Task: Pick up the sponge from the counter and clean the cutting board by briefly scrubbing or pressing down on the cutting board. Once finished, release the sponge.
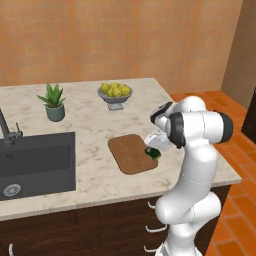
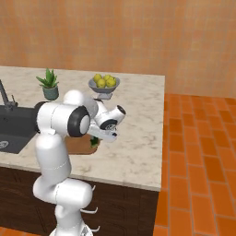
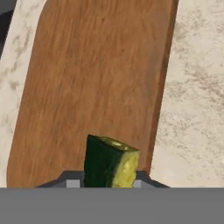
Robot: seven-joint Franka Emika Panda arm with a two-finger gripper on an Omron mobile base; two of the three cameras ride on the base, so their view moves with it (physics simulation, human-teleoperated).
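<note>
Currently the gripper [image 1: 154, 148] is hanging low over the right edge of the cutting board [image 1: 131, 153], with the white arm bending down from the lower right of the left base view. Its fingers are closing on the sponge [image 3: 111, 162], which is sitting between them in the hand view, dark green face to one side and yellow layer to the other; the finger tips themselves are mostly hidden behind it, so how wide the jaws are standing is hard to read, but they appear clamped on the block. From the left base camera the sponge [image 1: 153, 152] is showing as a small green patch at the board's right margin, apparently touching or just above the wood; contact cannot be confirmed. The board is lying flat on the beige marbled counter [image 1: 95, 130], between the dark sink [image 1: 37, 162] and the counter's right end. Behind it, a grey bowl of lemons [image 1: 115, 93] and a potted plant [image 1: 53, 102] are standing well apart from the board.
</note>
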